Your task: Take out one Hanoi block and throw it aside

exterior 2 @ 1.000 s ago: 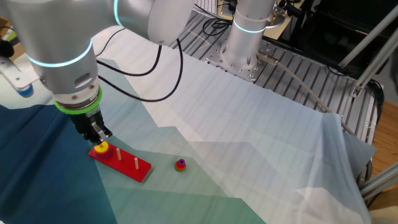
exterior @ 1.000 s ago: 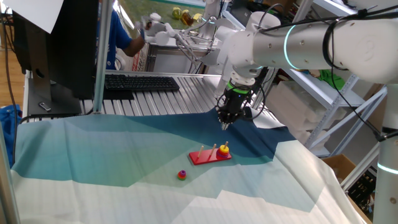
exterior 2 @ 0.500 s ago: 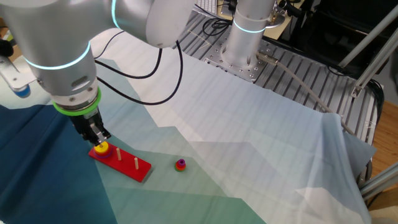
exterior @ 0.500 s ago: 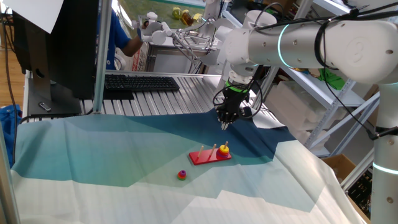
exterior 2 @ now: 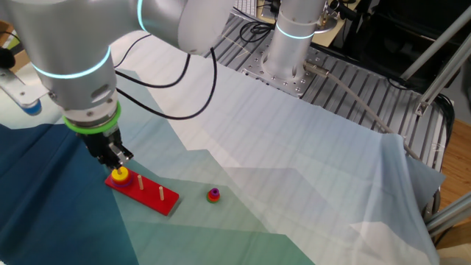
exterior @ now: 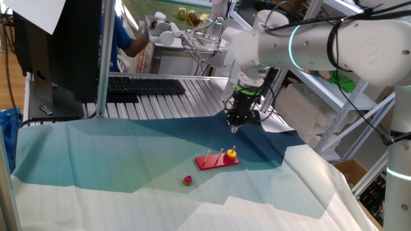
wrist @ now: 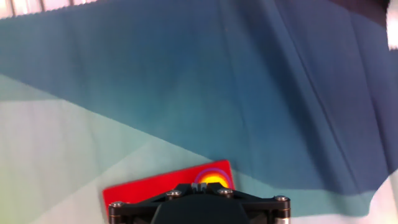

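The Hanoi block, a small yellow ring (exterior: 232, 153), sits on the end peg of the red peg base (exterior: 215, 161). It also shows in the other fixed view (exterior 2: 121, 174) on the base (exterior 2: 147, 193). My gripper (exterior: 234, 128) hangs a short way above that ring, fingers together and holding nothing; in the other fixed view the gripper (exterior 2: 114, 156) is just over the ring. In the hand view the gripper (wrist: 199, 185) covers part of the yellow ring (wrist: 215, 179) and the base (wrist: 149, 186).
A small red-magenta piece with an orange ring (exterior: 187, 180) lies loose on the cloth in front of the base, also in the other fixed view (exterior 2: 213, 194). A keyboard (exterior: 144, 85) and monitor stand at the back left. The blue-and-white cloth (exterior: 96, 167) covers the table.
My gripper has shifted slightly sideways above the peg base. The ring, base and loose piece have not moved.
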Motion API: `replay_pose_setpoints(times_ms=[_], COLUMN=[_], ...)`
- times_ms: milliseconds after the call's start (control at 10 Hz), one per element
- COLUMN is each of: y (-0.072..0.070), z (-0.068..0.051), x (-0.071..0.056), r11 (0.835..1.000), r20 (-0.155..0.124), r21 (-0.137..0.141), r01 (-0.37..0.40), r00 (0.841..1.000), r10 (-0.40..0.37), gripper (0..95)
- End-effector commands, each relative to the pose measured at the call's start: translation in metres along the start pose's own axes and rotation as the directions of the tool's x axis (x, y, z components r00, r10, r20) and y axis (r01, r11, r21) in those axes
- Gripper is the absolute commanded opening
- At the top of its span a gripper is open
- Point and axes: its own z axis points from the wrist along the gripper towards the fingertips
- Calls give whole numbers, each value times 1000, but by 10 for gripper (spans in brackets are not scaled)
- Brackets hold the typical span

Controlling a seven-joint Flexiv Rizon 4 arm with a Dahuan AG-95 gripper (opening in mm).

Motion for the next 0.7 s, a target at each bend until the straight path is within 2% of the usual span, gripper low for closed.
replay_pose_setpoints(times_ms=[100,300,500,700], y=[-20,-29,-28,-27], z=[5,8,10,14], x=[0,7,11,10], r11=[999,999,998,998], r20=[7,15,12,35], r21=[-16,-27,-56,-68], r01=[32,18,-2,1], r00=[999,1000,1000,999], r10=[-32,-18,3,1], gripper=[0,0,0,0])
